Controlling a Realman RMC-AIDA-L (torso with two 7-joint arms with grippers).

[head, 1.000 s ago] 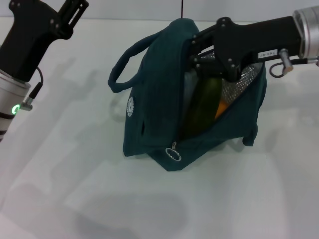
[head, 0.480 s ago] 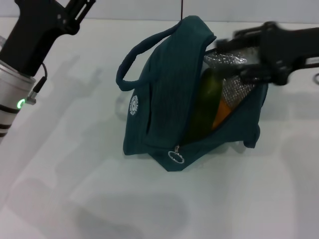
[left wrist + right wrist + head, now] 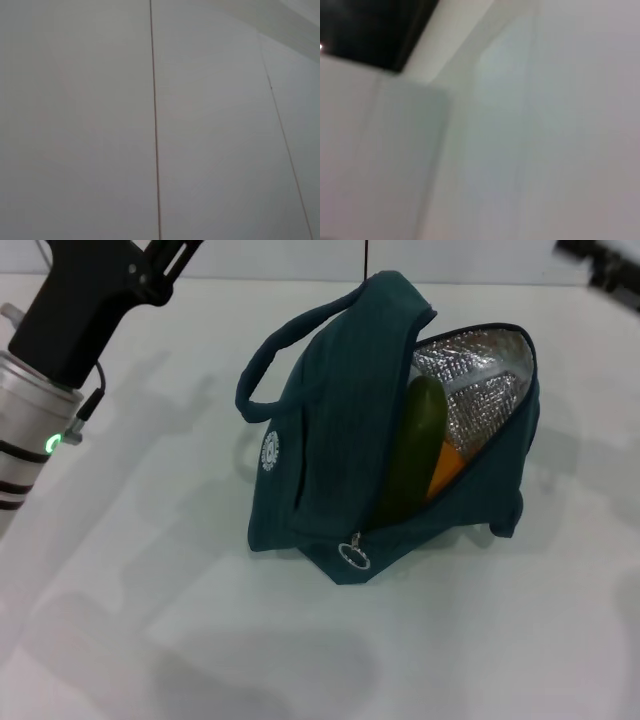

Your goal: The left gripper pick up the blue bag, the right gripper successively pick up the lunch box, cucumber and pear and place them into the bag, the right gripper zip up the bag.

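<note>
So packing looks done: blue bag (image 3: 330,470) sits mid-table, mouth gaping, cucumber (image 3: 412,455) and pear (image 3: 445,468) inside; lunch box not visible. You're at the zip step. Right gripper (image 3: 600,260) is barely in view, top-right corner, well apart from bag; left gripper (image 3: 165,255) up top-left. Can't tell fingers on either. Next you'll need the ring pull (image 3: 353,555) at bag's near end.

- A dark teal-blue fabric bag (image 3: 330,450) stands at the centre of the frame, unzipped, its silver foil lining showing at upper right.
- A glossy dark green cucumber (image 3: 412,452) leans upright inside the opening.
- An orange-yellow pear (image 3: 446,468) sits just right of the cucumber, mostly hidden.
</note>
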